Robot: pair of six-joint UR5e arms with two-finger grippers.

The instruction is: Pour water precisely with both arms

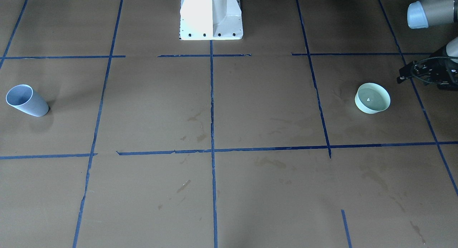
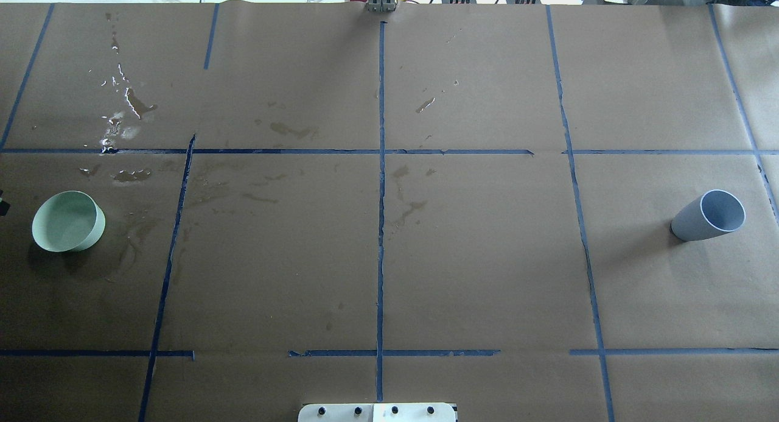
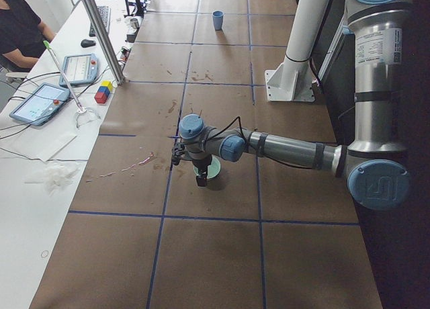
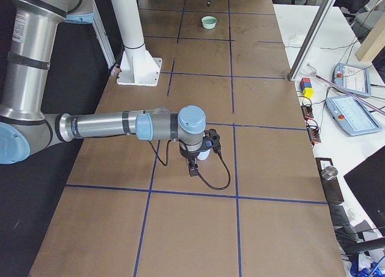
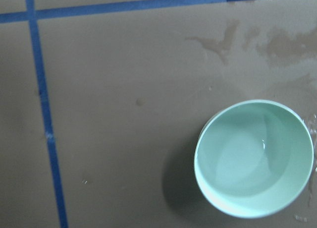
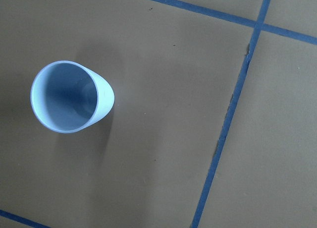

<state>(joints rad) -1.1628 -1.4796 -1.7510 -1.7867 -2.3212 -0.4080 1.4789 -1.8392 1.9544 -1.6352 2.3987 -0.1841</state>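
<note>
On table's (image 2: 475, 257) left end, straight below left gripper (image 3: 201, 180): bowl (image 5: 255, 158), pale green, low, wide, upright. Holds water (image 5: 237, 163), shallow, one small glint near centre. Far right end, below right gripper (image 4: 192, 168): cup (image 6: 72, 96), blue, tapered, upright, looks empty. Well apart, nearly whole table between.

Jaws wide open on either gripper. Seemingly carrying nothing; hanging above, not touching.

Handling, as a guess:
- Probably thin plastic, both. Light, fairly stiff, smooth.
- Bowl: most of the weight in the water. Sloshes, so lift slow and level.
- Likely too wide to span. Pinch wall at rim, one finger inside, one outside, opposite the pouring side.
- Wet patches (image 5: 287, 39) on paper near bowl, so outside maybe slick. Grip firm, expect some wall flex.
- Cup: narrow base, wide mouth, tips easily if nudged. Take from side at mid-body, below rim. Keep mouth clear for the stream.
</note>
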